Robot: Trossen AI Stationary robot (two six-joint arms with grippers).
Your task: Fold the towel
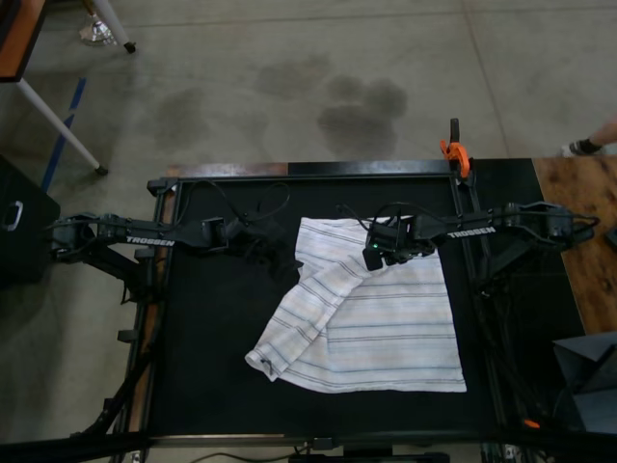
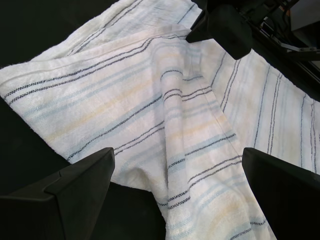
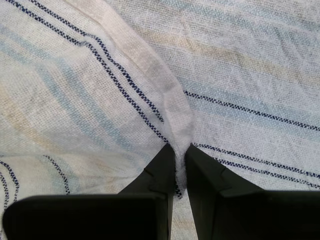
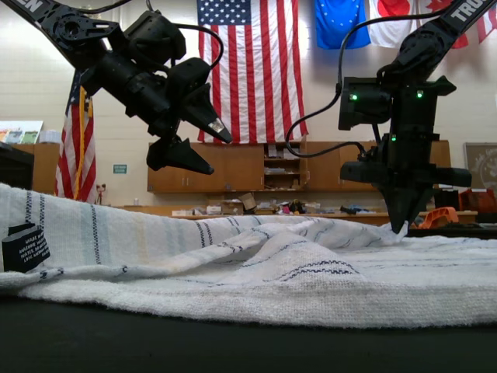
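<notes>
The towel (image 1: 386, 318), white with thin dark and pastel stripes, lies on the black table (image 1: 212, 367). Its left part in the top view is folded over diagonally into a rumpled flap (image 1: 299, 318). My right gripper (image 1: 374, 260) is at the towel's far edge, shut on a raised hemmed fold (image 3: 180, 150), and touches the cloth in the exterior view (image 4: 400, 225). My left gripper (image 1: 280, 258) hangs open above the towel's far left corner, its fingers (image 2: 85, 180) spread wide over the cloth (image 2: 165, 115). It holds nothing and is raised in the exterior view (image 4: 198, 144).
An orange clamp (image 1: 455, 152) grips the table's far edge. A wooden surface (image 1: 578, 231) lies to the right in the top view and a black box (image 1: 19, 217) to the left. A person's foot (image 1: 588, 145) shows at the far right. A small black tag (image 4: 23, 247) sits by the towel.
</notes>
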